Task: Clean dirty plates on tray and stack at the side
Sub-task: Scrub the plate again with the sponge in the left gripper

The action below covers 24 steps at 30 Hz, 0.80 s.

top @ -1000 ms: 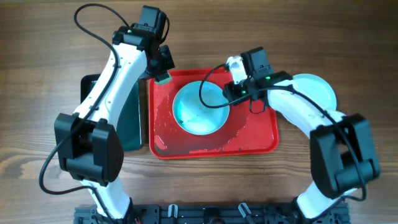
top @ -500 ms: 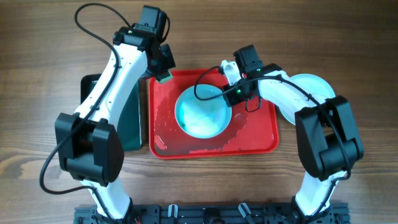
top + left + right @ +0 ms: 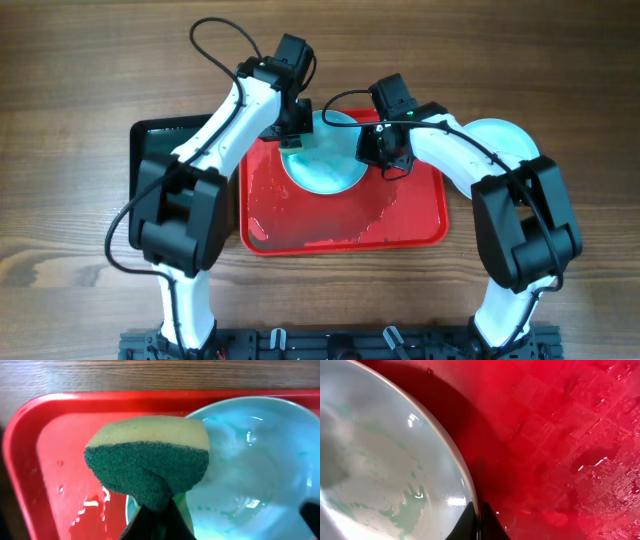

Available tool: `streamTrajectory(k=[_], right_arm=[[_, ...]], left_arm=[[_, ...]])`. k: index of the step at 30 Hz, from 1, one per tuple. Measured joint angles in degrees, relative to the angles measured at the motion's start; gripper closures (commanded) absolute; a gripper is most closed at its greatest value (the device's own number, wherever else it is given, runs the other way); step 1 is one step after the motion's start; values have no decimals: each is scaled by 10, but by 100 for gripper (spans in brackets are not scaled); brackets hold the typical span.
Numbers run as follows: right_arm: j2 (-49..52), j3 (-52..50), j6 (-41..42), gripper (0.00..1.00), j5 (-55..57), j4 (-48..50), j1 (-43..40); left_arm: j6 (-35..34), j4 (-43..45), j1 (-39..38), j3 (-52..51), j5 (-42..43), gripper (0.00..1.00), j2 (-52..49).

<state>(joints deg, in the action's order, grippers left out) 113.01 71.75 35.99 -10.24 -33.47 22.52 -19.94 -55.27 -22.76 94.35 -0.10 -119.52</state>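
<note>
The glossy red rectangular plastic tray [image 3: 400, 215] is wet along its near side. At its far side is a round pale mint-blue plate [image 3: 322, 170], its right rim pinched by the right gripper [image 3: 476, 517]. The left gripper [image 3: 293, 138] clamps a yellow-and-green sponge [image 3: 150, 455] over the plate's far-left edge. A second mint-blue plate [image 3: 512, 140] lies right of the tray.

Robot lab: 2 arms [image 3: 470, 160] on wood table [image 3: 70, 60]
</note>
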Motion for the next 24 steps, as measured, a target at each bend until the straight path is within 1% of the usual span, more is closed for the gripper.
streamTrajectory(k=[3,7,9,12,15,18,19,21,22,24], right_arm=[[0,0,0,96,0,0,1],[0,0,0,96,0,0,1],[0,0,0,96,0,0,1],[0,0,0,96,0,0,1],[0,0,0,96,0,0,1],[0,0,0,96,0,0,1],[0,0,0,96,0,0,1],[0,0,0,96,0,1,1],[0,0,0,96,1,2,1],[0,0,0,96,0,9,2]], left_arm=[[57,11,0,-1,1,96,-34],[105,44,0,-18,17,96,-43],[129,44,1,-21,36,96,-43],[175,12,-3,-21,86,96,-43],[252,-36,-28,-29,167,96,-45],[279,-42,-34,-30,186,96,-48],[276,-37,-32,-31,188,96,-48],[251,-18,-26,-36,189,96,-48],[207,10,-22,-37,177,96,-48],[138,43,-19,-36,126,96,-45]])
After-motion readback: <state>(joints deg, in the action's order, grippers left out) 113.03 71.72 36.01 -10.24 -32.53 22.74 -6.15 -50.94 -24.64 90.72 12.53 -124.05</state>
